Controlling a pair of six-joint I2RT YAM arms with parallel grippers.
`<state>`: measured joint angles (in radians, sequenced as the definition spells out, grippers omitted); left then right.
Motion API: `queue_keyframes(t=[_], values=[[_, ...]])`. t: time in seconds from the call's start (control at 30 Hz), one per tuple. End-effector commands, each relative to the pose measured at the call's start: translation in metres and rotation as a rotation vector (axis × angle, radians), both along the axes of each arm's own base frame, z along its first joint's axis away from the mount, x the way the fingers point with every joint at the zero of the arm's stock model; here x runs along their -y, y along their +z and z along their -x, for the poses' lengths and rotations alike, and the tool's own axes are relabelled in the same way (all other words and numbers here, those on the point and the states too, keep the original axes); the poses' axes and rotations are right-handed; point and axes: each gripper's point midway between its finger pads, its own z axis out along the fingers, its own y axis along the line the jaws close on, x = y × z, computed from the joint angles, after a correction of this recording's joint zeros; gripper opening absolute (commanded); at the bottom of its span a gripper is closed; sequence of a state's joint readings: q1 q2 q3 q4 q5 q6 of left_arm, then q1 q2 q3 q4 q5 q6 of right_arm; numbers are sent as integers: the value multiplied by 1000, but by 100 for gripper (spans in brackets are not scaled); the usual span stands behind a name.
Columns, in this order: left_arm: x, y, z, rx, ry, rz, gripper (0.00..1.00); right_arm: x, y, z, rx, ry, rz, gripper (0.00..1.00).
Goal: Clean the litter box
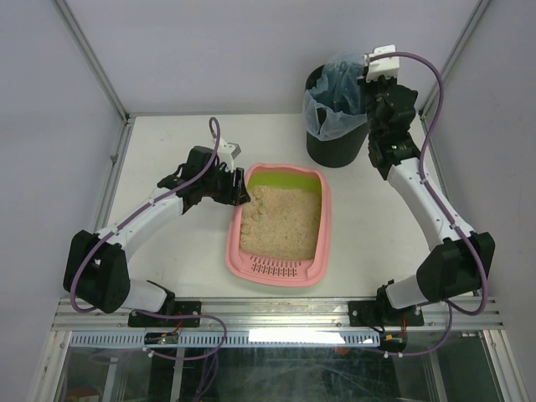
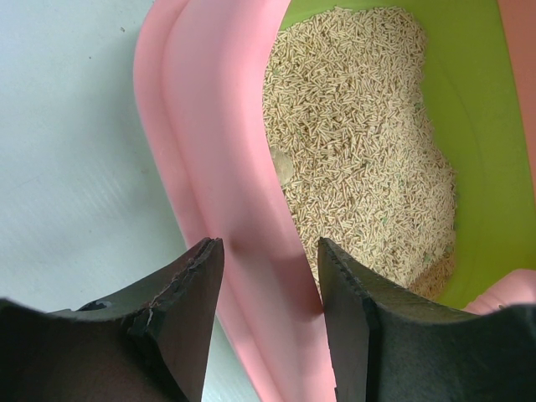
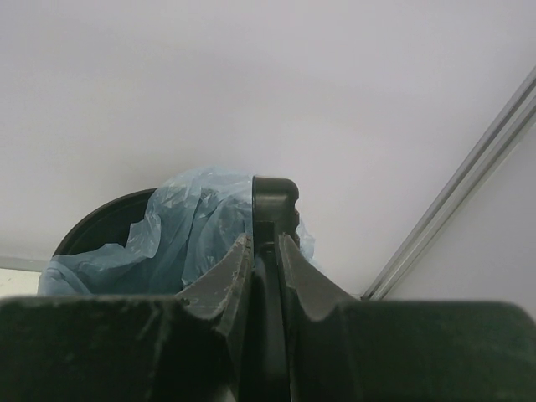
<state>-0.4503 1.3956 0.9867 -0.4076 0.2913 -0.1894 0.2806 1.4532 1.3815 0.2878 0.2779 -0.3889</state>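
Three views, one per line.
top: litter box (image 1: 280, 224) mid-table, full of litter; black bin (image 1: 337, 113) at far right.
left wrist: left gripper (image 2: 270, 276) spread astride pink side rim.
right wrist: right gripper (image 3: 265, 251) pinching dark handle (image 3: 274, 205) over bin (likely scoop).
progress: mid-task, unclear whether clumps remain.

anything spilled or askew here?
No spill visible. The litter sits heaped unevenly inside the litter box, and the bin's blue bag hangs rumpled over its rim. Nothing else stands out.
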Motion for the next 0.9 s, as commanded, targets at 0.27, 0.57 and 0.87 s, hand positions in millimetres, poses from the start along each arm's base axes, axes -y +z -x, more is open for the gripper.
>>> queue_keyframes(t=[0.27, 0.57, 0.87], values=[[4, 18, -9, 57, -24, 15, 50, -25, 46, 113, 39, 313, -518, 0], [6, 18, -9, 50, -25, 20, 50, -95, -48, 171, -478, 561, -869, 0], [4, 16, -9, 49, -20, 11, 49, -128, -145, 191, -779, 296, -746, 0]])
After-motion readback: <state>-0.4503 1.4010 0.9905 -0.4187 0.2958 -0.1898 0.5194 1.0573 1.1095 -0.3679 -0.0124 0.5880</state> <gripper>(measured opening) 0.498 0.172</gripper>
